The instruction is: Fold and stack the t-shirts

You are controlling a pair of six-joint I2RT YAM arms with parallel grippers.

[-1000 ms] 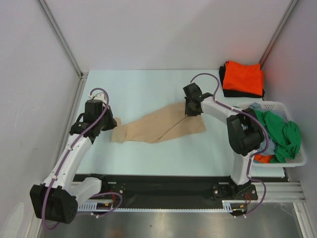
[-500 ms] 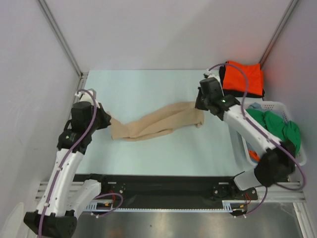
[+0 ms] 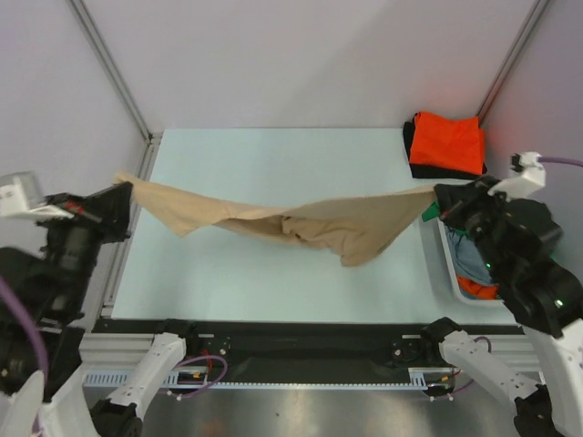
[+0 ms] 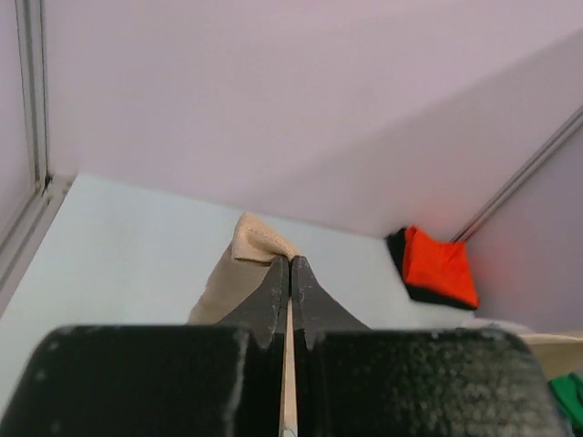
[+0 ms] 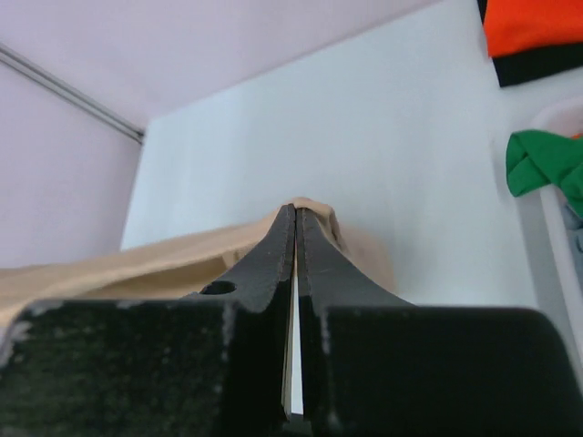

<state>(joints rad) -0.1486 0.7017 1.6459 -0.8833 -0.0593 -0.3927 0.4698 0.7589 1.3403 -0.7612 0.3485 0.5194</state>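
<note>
Tan shirt (image 3: 310, 223) hangs stretched between left gripper (image 4: 291, 266) and right gripper (image 5: 296, 217), each clamped on 1 end. Basket (image 3: 444, 264) holds a green shirt (image 5: 544, 164).

Left arm (image 3: 55, 264) and right arm (image 3: 519, 250): white shells, chunky black joints, purple cable (image 3: 565, 161) at 3 o'clock, matte black claw fingers (image 4: 269, 300).

Soft matt cloth, tan t-shirt (image 3: 346, 232)
</note>
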